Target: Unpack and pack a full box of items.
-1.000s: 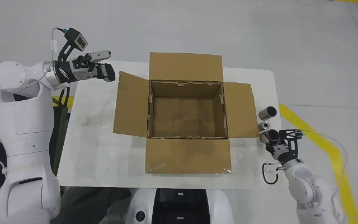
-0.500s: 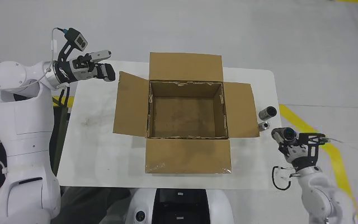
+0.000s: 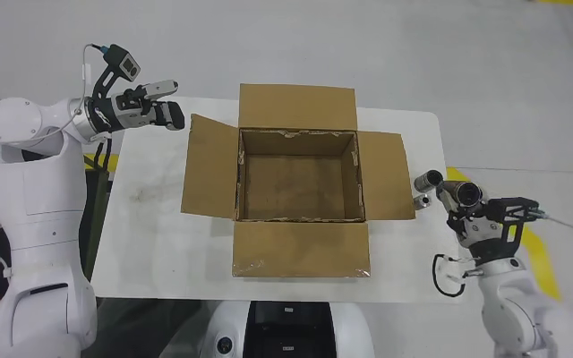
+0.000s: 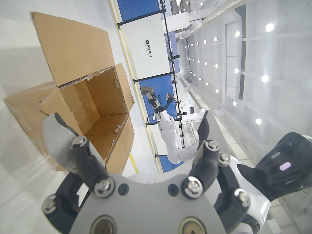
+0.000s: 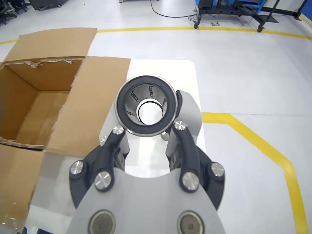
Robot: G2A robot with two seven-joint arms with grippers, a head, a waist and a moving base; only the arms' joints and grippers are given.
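Metal cyl. in R gripper

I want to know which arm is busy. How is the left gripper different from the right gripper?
The left gripper is open and empty; the right gripper is shut on a metal tube. The left gripper hangs over the far left corner of the table; the right gripper is just past the table's right edge. Both have two fingers, and both are outside the open cardboard box.
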